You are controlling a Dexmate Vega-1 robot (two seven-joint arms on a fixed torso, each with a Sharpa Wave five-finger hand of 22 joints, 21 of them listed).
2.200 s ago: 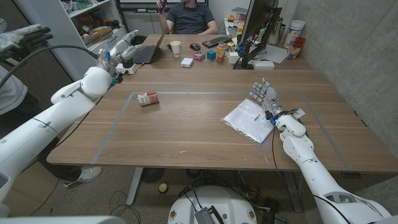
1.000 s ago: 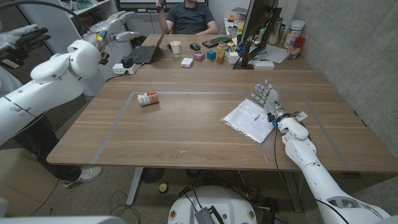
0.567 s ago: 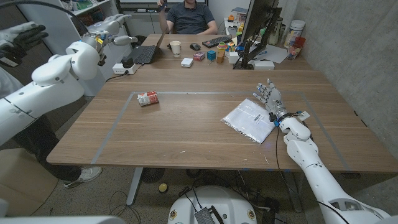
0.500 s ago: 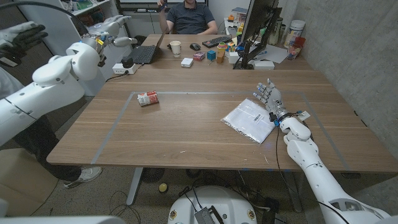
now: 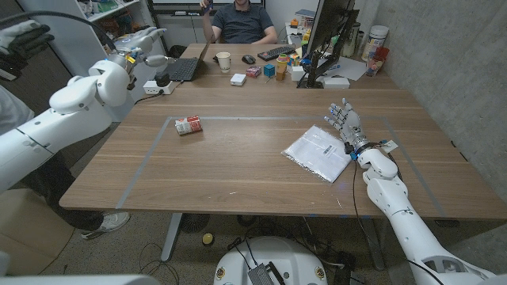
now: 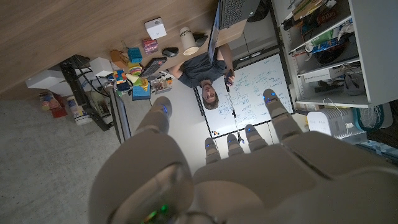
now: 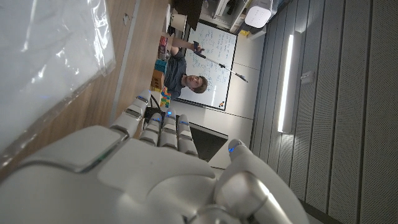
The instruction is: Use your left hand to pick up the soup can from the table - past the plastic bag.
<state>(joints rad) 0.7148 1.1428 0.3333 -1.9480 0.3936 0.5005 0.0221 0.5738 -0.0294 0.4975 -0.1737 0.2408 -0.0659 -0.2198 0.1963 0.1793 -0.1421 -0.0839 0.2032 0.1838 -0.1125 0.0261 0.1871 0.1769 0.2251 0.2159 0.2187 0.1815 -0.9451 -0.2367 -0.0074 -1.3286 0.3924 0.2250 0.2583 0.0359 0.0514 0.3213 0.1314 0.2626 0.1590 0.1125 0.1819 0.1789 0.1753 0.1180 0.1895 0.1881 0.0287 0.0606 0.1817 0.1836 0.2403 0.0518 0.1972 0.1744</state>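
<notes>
The left hand (image 5: 145,41) is seen raised well above the table's far left corner, near the laptop (image 5: 187,67), with its fingers spread apart and nothing held in them; in the left wrist view the same hand (image 6: 205,180) is shown from behind, its fingers (image 6: 160,118) extended and separated. The soup can (image 5: 188,125) is found lying on its side on the wooden table (image 5: 238,166), just inside the taped outline at its far left part, well apart from the left hand and untouched. Farther back, a paper cup (image 5: 224,61), a small white box (image 5: 238,79) and coloured blocks (image 5: 269,70) are set near the table's far edge, where a person (image 5: 244,20) is seated. A monitor (image 5: 326,36) is placed to the right of these. The plastic bag (image 5: 318,152) is laid flat on the table's right part, well apart from the can. The right hand (image 5: 346,125) is held just beside the bag's far right edge, fingers straight and slightly parted, gripping nothing; it does not touch the bag. In the right wrist view the right hand (image 7: 161,180) is seen with the bag (image 7: 50,56) close by
</notes>
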